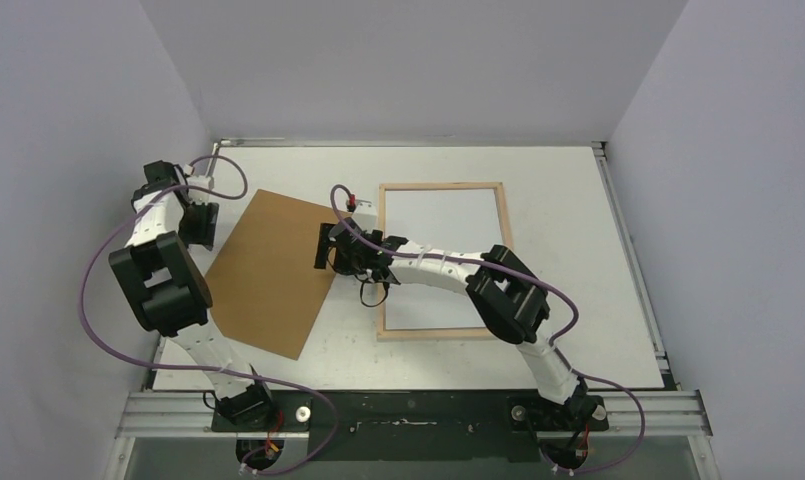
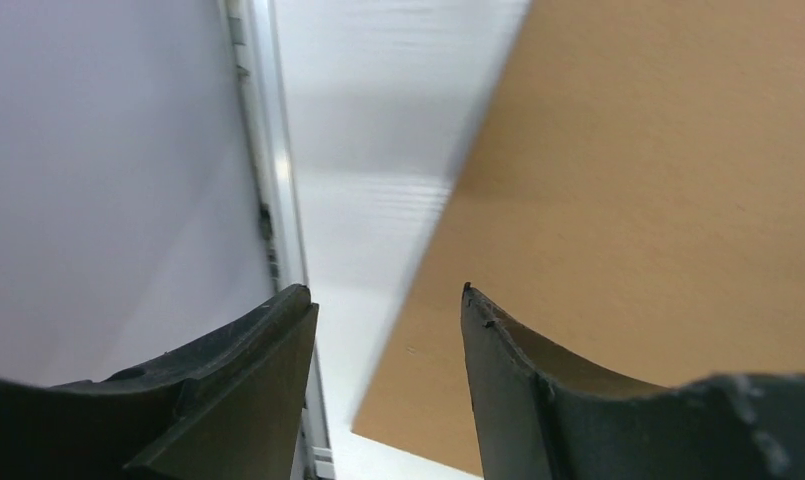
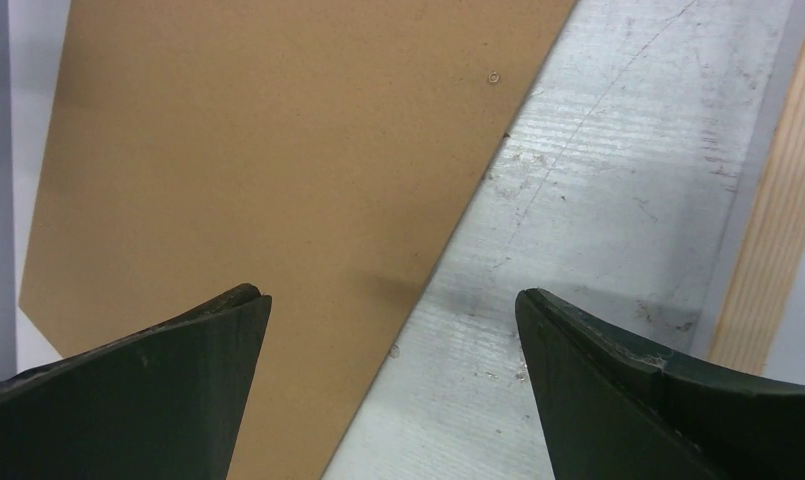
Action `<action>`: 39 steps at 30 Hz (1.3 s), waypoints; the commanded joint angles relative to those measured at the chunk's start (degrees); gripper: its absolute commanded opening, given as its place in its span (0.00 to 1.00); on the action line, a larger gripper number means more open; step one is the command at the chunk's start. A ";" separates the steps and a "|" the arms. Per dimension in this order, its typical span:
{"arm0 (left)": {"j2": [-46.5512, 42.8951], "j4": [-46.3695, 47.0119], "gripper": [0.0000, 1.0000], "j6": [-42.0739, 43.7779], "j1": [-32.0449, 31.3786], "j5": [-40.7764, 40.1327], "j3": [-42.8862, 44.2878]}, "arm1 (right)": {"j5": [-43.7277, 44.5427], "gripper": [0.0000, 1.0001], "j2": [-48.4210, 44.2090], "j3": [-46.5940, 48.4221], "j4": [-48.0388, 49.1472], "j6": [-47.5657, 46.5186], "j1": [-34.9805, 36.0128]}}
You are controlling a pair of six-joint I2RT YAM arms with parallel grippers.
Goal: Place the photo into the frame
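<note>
Photo [image 1: 448,215]: apparently lying white back up inside the frame [image 1: 440,186], on the right-hand half of the tabletop [image 1: 578,250]; judged so from the pale, faintly bluish sheet filling the opening, printed face not to be seen. Probably light, thin and limp, glossy on the hidden side, so prone to sliding, creasing and fingermarks; best pinched at the white border near a corner, or pressed flat along an edge rather than lifted mid-sheet. Frame: thin light wood, stiff but slight, easily nudged out of place; best held by one long slat, away from the corner joints. Brown backing board [image 1: 268,270]: flat on the tabletop to the left of the frame, turned askew, apart from it; stiff, light, hard to get under, so best taken at an edge. Left hand [image 2: 383,295]: released, fingers apart, nothing between them, hanging over the board's left edge near the tabletop's rim. Right hand [image 3: 390,295]: spread wide, empty, poised above the board's right edge, one frame slat showing just beyond. No brand, label or readable writing anywhere.
</note>
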 commanded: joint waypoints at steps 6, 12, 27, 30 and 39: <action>1.91 16.64 0.50 3.78 -0.13 -13.39 -4.99 | -2.97 1.00 1.10 3.63 1.33 5.40 0.27; 3.28 18.83 0.49 3.90 -0.27 -13.73 -7.97 | -3.78 1.00 2.09 3.55 1.55 6.87 0.33; 3.34 11.83 0.48 1.46 -1.73 -6.28 -11.94 | -2.96 0.95 3.90 2.84 -0.80 8.41 0.51; 2.36 10.14 0.46 1.12 -1.74 -4.05 -13.68 | -2.63 0.94 3.75 2.72 -1.54 8.65 0.52; -4.73 6.21 0.45 1.72 -2.42 1.40 -20.93 | -0.82 0.94 2.46 2.22 -3.50 9.28 0.51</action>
